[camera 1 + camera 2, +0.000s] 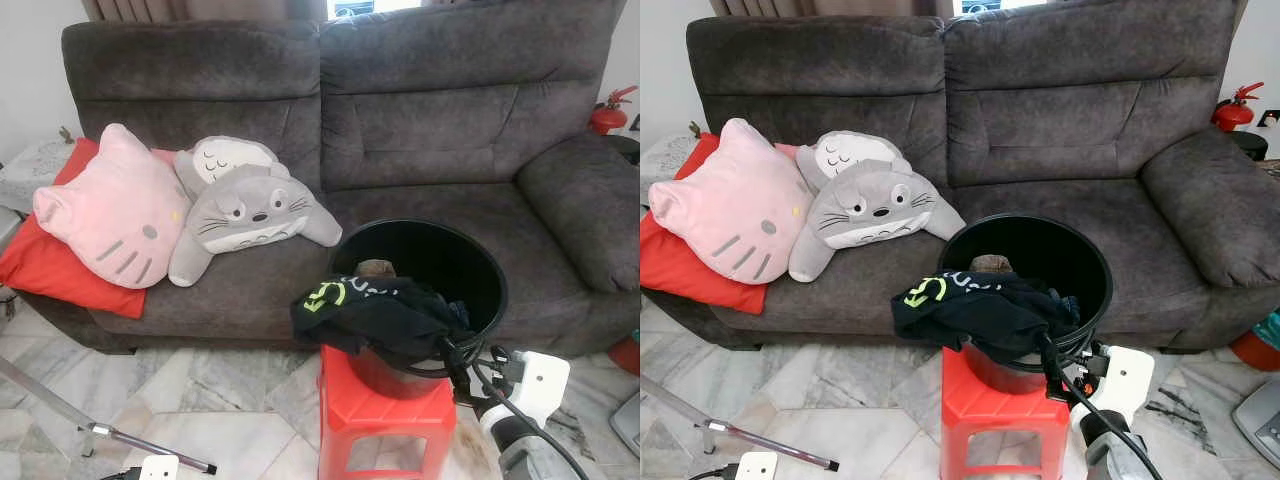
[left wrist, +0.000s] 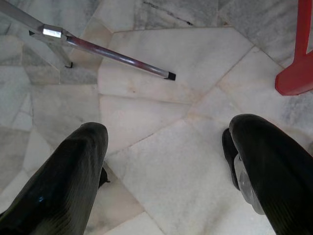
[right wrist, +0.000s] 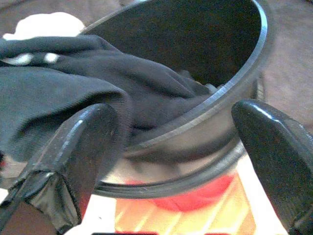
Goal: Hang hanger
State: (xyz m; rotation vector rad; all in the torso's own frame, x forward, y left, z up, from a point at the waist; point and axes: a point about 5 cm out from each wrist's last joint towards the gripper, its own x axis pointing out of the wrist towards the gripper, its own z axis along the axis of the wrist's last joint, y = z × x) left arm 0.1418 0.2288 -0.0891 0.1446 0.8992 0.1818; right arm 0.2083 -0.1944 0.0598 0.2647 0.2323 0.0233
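Risk one: black bucket (image 1: 1040,290) perched on red plastic stool (image 1: 1005,410), black garment (image 1: 975,310) draped over its near rim; a snagging pull on the cloth likely tips or drags the bucket off the stool. Risk two: fingers closing on bucket rim together with fabric, giving a poor hold. Hanger itself not identifiable in any view; possibly under the garment or inside the bucket, cannot tell.

Right gripper (image 3: 171,147) raised at the bucket's near rim, fingers spread wide, one finger (image 3: 80,147) against the garment fold, the other clear beyond the rim; nothing grasped. Left gripper (image 2: 166,161) hanging low, pointed at marble floor (image 2: 161,98), fingers apart and empty, metal rack leg (image 2: 112,51) lying ahead.
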